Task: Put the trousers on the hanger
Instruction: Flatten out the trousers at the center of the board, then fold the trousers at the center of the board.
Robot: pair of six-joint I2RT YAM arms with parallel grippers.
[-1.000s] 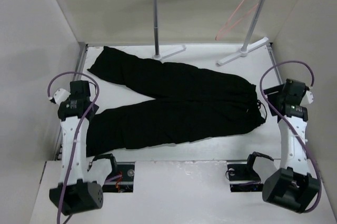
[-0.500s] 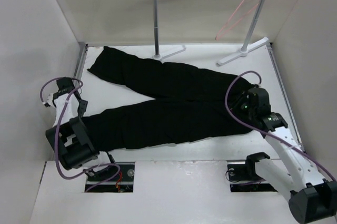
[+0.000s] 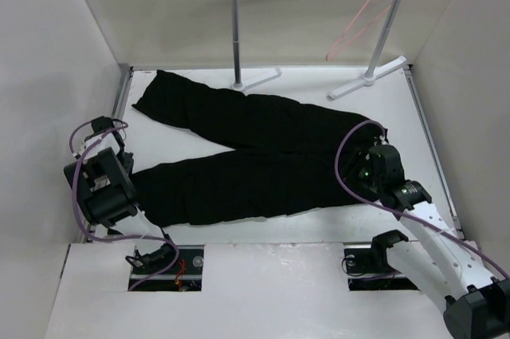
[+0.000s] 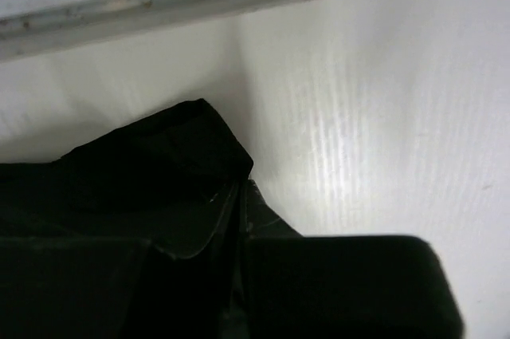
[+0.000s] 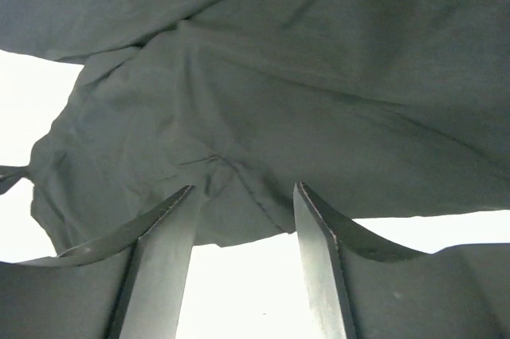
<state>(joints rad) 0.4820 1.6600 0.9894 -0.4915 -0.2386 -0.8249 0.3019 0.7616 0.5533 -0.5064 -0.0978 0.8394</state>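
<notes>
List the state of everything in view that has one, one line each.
trousers: lying flat on the table, legs spread to the left, not hung.
rack: upright at the back.
hanger: hanging from the rack's rail, empty.
left gripper: shut on the trousers' near leg end.
right gripper: open at the waistband edge, gripping nothing.

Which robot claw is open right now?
The right claw, with its jaws standing apart over the waist end of the trousers. The left claw is shut.
</notes>
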